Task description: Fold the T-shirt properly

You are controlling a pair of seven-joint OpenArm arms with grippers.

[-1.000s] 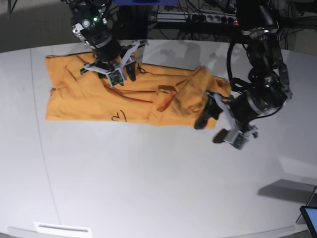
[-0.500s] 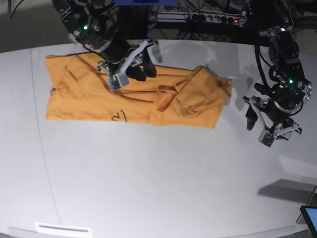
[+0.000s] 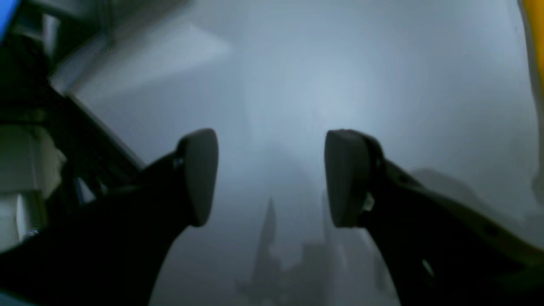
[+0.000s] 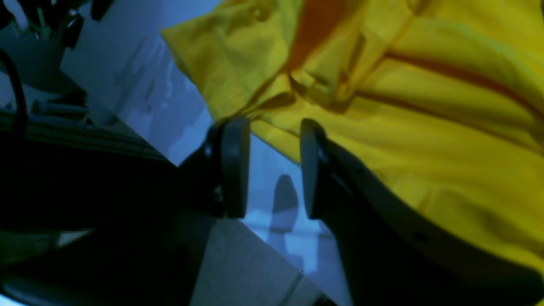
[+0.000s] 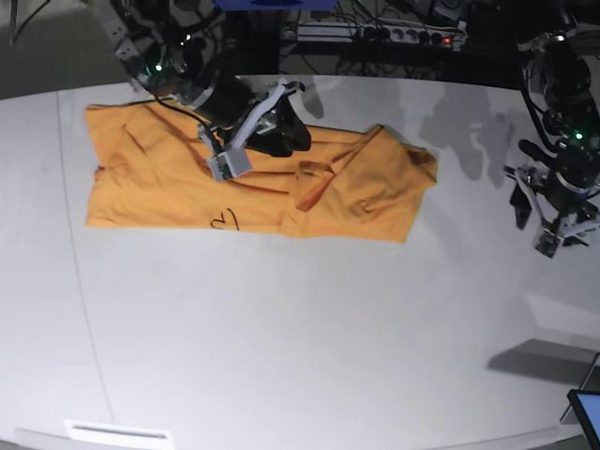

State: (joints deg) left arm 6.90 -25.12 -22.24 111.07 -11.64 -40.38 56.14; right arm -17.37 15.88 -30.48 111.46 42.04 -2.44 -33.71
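1. The grey counter (image 5: 281,356) is bare along its near edge; the shirt (image 5: 169,178) lies partly folded toward the far edge.
2. My right fingers (image 4: 272,165) hang slightly apart over its far hem, empty.
3. My left fingers (image 3: 267,174) are wide apart, empty, by the right edge.
4. Next I should pinch a single layer and fold evenly.

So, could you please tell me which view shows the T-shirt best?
The base view: the whole T-shirt lies spread across the table, its right part rumpled. The right wrist view shows only a close, creased patch beyond its open gripper. The left wrist view catches just a blurred yellow sliver at its right edge.
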